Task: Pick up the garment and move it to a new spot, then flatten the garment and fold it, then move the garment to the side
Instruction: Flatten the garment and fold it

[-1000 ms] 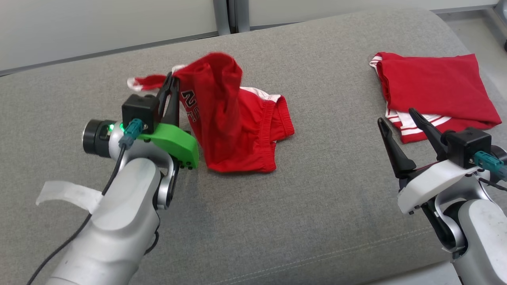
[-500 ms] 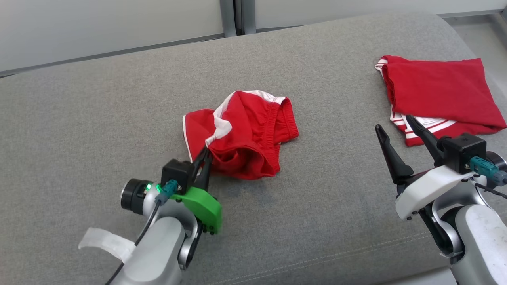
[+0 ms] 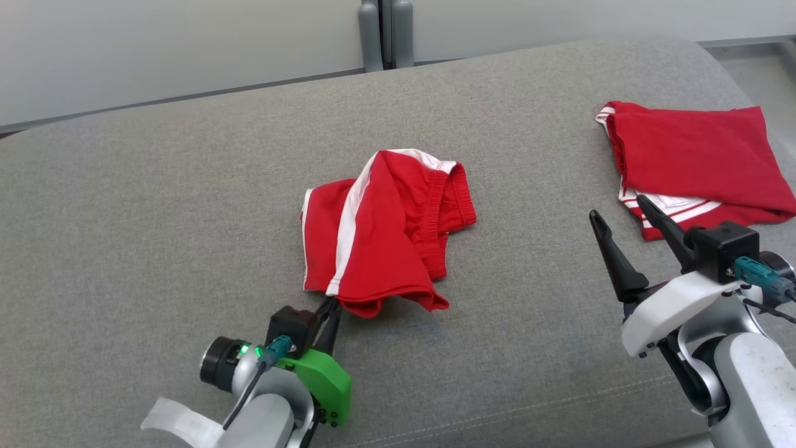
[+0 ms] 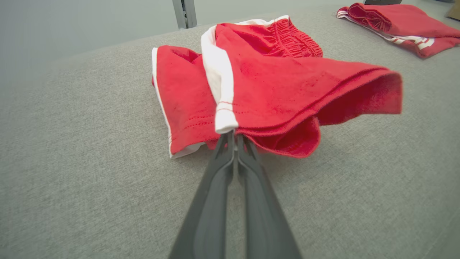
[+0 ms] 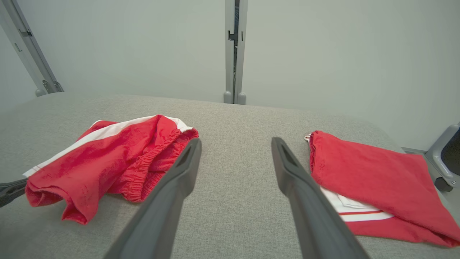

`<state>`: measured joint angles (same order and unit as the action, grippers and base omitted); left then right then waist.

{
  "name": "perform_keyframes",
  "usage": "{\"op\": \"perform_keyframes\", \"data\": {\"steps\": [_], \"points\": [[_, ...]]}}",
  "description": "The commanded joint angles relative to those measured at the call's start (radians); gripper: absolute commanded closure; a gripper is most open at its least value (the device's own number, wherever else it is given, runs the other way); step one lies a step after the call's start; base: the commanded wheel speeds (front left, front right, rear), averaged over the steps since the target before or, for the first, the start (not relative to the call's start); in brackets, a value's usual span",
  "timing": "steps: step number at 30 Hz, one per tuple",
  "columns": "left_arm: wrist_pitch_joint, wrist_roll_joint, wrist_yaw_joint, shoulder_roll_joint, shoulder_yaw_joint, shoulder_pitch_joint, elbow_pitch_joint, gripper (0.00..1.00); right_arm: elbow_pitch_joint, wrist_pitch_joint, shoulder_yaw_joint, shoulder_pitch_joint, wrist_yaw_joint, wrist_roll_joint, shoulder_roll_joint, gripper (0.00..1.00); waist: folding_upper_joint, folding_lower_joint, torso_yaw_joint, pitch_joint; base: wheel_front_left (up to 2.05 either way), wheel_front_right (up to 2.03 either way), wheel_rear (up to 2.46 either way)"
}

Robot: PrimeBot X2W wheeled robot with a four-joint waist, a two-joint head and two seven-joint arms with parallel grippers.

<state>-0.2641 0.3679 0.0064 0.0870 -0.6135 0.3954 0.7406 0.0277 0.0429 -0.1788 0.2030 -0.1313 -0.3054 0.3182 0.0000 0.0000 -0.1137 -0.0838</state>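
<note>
The garment (image 3: 379, 236), red shorts with white side stripes and an elastic waistband, lies crumpled in the middle of the grey cushion (image 3: 186, 186). My left gripper (image 3: 333, 305) is at its near edge, shut on the hem right by the white stripe. In the left wrist view the closed fingertips of that gripper (image 4: 233, 136) pinch the hem of the shorts (image 4: 273, 82), which bulges up on the right. My right gripper (image 3: 615, 208) hovers open off to the right, holding nothing. In the right wrist view the right gripper (image 5: 235, 142) points between the shorts (image 5: 107, 158) and another cloth.
A folded red cloth with white stripes (image 3: 690, 155) lies at the cushion's far right, just beyond my right fingers; it also appears in the right wrist view (image 5: 366, 172). A pale wall with a grey post (image 3: 385, 31) stands behind the cushion.
My left gripper has come down and back toward the near edge, dragging the shorts from a raised bunch to lying on the cushion. The head camera has tilted slightly. The right arm held still.
</note>
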Motion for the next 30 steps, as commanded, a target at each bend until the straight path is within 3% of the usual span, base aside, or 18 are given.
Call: {"op": "perform_keyframes", "data": {"steps": [1, 20, 30], "points": [[0.0, -0.005, 0.004, 0.019, 0.012, 0.001, 0.007, 1.0, 0.002, 0.003, -0.001, -0.013, 0.001, 0.001, -0.002, 0.0, 0.0, 0.0, 0.001, 0.004, 0.0, 0.0, 0.0], [0.0, -0.036, 0.029, 0.136, 0.171, 0.289, 0.047, 1.0, 0.008, -0.009, -0.022, 0.028, 0.001, -0.008, -0.005, 0.0, 0.0, 0.0, -0.039, 0.007, 0.0, 0.0, 0.0], [0.0, -0.04, 0.0, 0.106, 0.185, 0.223, 0.036, 1.0, 0.02, -0.019, -0.014, 0.008, 0.001, -0.007, -0.014, 0.0, 0.0, 0.0, -0.03, -0.003, 0.0, 0.0, 0.0]]}}
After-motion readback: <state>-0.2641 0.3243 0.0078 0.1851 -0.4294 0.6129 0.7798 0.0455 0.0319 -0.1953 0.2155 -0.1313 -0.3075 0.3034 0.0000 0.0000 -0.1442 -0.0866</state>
